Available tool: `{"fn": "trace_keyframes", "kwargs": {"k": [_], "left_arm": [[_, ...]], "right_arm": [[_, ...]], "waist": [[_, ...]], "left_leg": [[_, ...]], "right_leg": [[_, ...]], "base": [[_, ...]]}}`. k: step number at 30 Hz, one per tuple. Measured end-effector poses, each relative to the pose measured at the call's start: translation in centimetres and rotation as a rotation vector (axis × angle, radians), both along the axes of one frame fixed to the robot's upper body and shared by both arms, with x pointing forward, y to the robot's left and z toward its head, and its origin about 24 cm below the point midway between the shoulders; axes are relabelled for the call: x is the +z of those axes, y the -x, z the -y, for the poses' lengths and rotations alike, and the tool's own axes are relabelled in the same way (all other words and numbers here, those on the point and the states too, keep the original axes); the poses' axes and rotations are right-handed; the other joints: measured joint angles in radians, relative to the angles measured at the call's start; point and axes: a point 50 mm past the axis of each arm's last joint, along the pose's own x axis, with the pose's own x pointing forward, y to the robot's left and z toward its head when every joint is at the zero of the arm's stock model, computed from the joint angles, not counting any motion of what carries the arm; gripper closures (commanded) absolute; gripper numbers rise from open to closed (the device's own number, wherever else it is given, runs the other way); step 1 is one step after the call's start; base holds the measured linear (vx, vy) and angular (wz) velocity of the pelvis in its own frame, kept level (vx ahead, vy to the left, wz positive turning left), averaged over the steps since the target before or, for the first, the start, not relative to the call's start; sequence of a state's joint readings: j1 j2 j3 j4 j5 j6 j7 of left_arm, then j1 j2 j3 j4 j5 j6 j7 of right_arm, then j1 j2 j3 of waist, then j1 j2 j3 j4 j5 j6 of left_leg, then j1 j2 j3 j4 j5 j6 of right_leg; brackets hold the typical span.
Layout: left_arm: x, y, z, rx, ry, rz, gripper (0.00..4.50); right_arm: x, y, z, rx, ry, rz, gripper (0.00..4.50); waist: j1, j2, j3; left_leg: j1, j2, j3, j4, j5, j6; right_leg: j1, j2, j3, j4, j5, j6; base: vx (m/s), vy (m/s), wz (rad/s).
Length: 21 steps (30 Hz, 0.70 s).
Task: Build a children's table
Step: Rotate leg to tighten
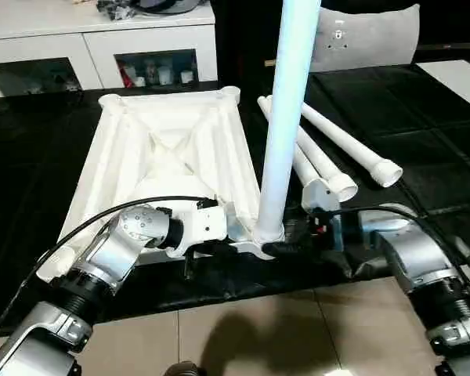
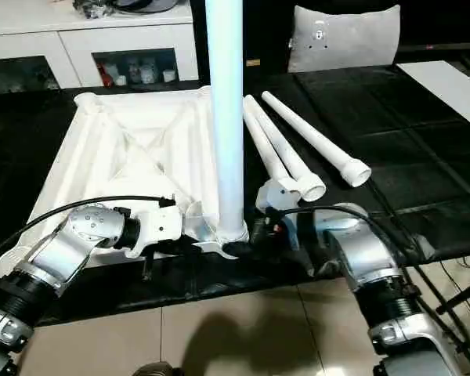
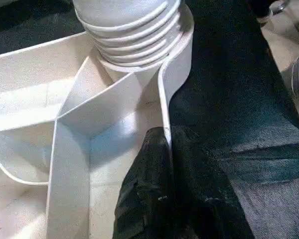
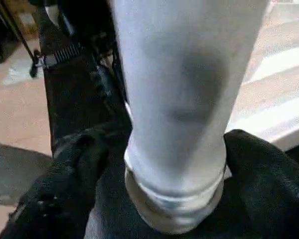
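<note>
Silver forearms [image 1: 113,251] with ribbed black collars, white wrist housings, thin black cables looping over them; black fingers [image 3: 154,199], seemingly fabric-covered

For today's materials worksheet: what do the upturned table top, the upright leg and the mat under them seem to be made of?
Table top: looks like moulded white plastic, semi-matte; thin ribs cross its underside.
Upright leg: probably the same plastic, smoother with a slight sheen; moulded thread ridges ring its base.
Mat: black, dull and softly creased, so likely fabric or foam; I can't tell which.
</note>
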State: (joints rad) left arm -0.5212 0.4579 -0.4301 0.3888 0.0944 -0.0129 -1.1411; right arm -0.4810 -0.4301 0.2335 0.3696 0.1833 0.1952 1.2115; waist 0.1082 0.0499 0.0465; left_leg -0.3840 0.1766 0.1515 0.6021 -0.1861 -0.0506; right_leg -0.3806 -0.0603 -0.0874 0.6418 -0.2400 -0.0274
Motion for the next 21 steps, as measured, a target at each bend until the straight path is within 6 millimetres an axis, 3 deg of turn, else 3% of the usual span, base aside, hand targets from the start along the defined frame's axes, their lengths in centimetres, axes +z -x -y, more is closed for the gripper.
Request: {"fn": "trace_keyframes", "kwargs": {"k": [16, 18, 21], "left_arm": [[-0.4, 0.1, -0.5, 0.040, 0.035, -0.047, 4.50], [-0.5, 0.2, -0.6, 0.076, 0.046, -0.065, 4.50], [-0.8, 0.0, -1.0, 0.221, 0.058, -0.073, 4.50]], "right_arm": [[-0.8, -0.4, -1.0, -0.068, -0.077, -0.069, 1.91], [-1.0, -0.3, -1.6, -0.101, -0.102, -0.075, 1.93], [-1.7, -0.7, -3.6, -0.259, -0.160, -0.082, 1.98]], "waist": [[0.001, 0.002, -0.002], [-0.008, 0.005, -0.004], [-0.037, 0.010, -0.006]], "left_leg": [[0.001, 0.000, 0.000, 0.001, 0.000, 0.000], [0.001, 0.001, 0.001, 0.001, 0.000, 0.000], [0.004, 0.001, 0.002, -0.001, 0.000, -0.007]], "right_leg": [[0.000, 0.000, 0.000, 0.003, 0.000, 0.000], [0.001, 0.000, 0.001, 0.004, 0.000, 0.000], [0.002, 0.001, 0.003, 0.004, 0.002, -0.003]], "base": [[0.000, 0.000, 0.00], [0.000, 0.000, 0.00], [0.000, 0.000, 0.00]]}}
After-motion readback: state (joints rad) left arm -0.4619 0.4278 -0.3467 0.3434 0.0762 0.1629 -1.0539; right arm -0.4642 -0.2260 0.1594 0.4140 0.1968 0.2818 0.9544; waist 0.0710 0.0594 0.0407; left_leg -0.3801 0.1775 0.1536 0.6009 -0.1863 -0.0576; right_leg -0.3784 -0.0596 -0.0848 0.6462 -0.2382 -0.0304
